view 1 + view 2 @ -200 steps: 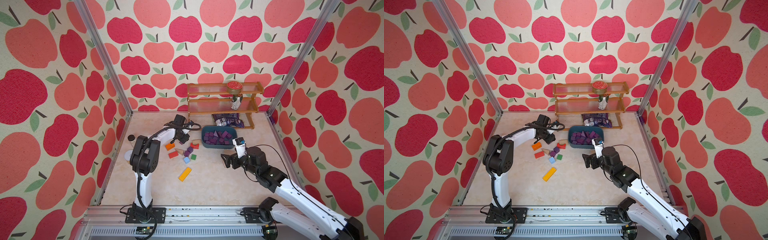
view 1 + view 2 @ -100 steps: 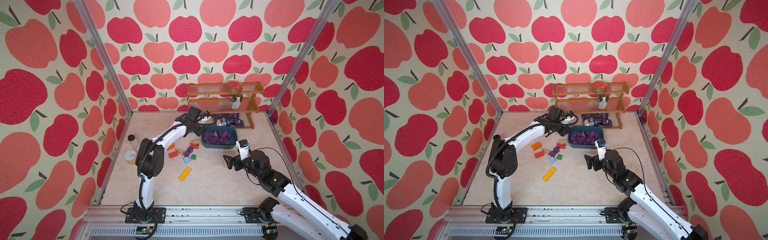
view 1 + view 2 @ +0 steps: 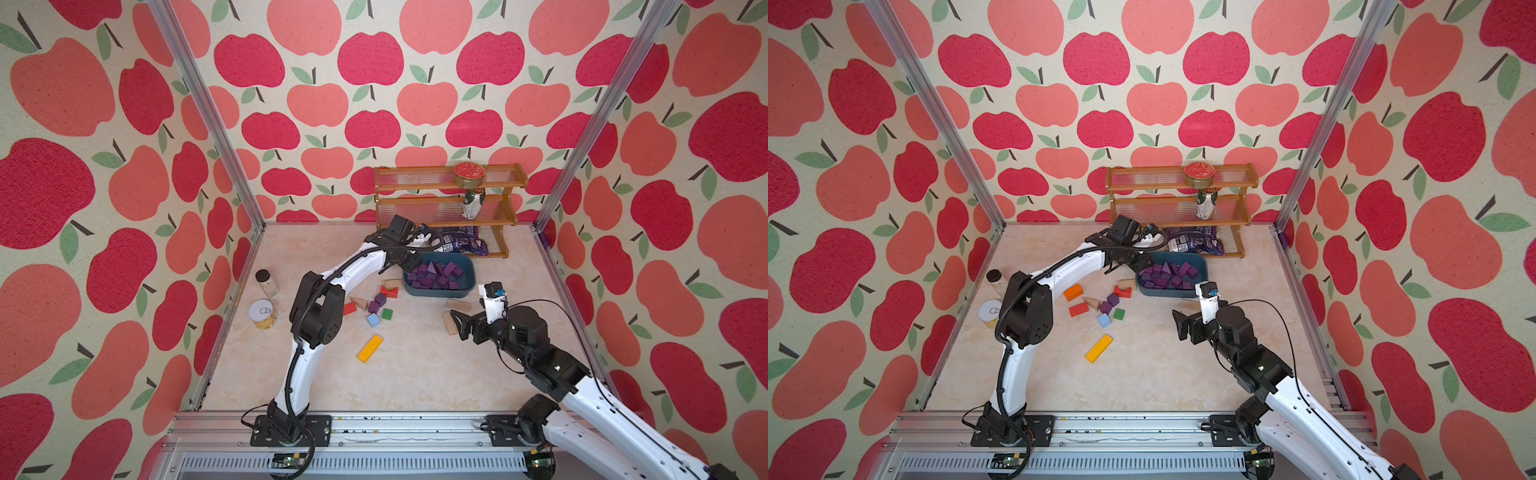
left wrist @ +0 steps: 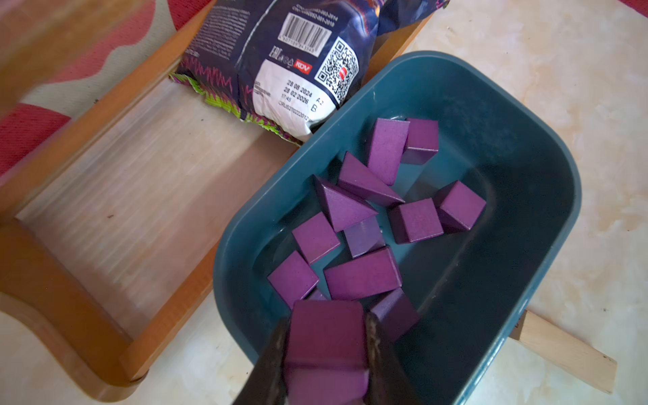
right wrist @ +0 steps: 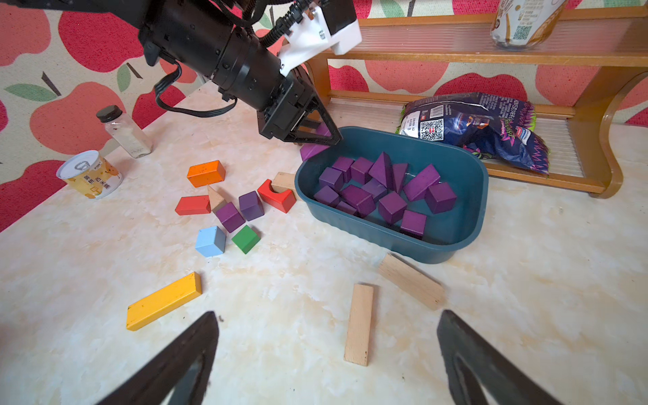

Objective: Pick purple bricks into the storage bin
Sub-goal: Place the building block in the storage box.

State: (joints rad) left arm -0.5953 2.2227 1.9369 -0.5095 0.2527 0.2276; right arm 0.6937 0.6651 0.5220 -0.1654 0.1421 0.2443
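The outstretched left gripper (image 4: 326, 324), swung over from the loose blocks (image 5: 210, 242), clamps a purple brick (image 4: 326, 340) with a corner of the storage bin (image 4: 526, 168) just beneath it; the right gripper (image 5: 328, 315) gapes empty.

A wooden three-tier rack (image 3: 419, 200) stands at the twelve-to-one o'clock edge of the marbled worktop (image 3: 415, 374), against the apple-print wall (image 3: 374, 104). A red-lidded tin (image 3: 468, 174) sits on its top tier, a drink can (image 3: 473, 203) stands upright on the middle tier, and a crinkled snack bag (image 3: 465, 243) lies on the bottom tier. At nine o'clock a black-capped glass jar (image 3: 266, 282) and a yellow pull-tab can (image 3: 263, 314) stand near each other. Around the centre lie a red block (image 3: 349, 308), an orange block (image 3: 1073, 292), a light-blue cube (image 3: 373, 320) and a green cube (image 3: 387, 314). A long yellow block (image 3: 370, 348) lies at seven o'clock of them, and two plain wood planks (image 3: 447, 322) at three o'clock.
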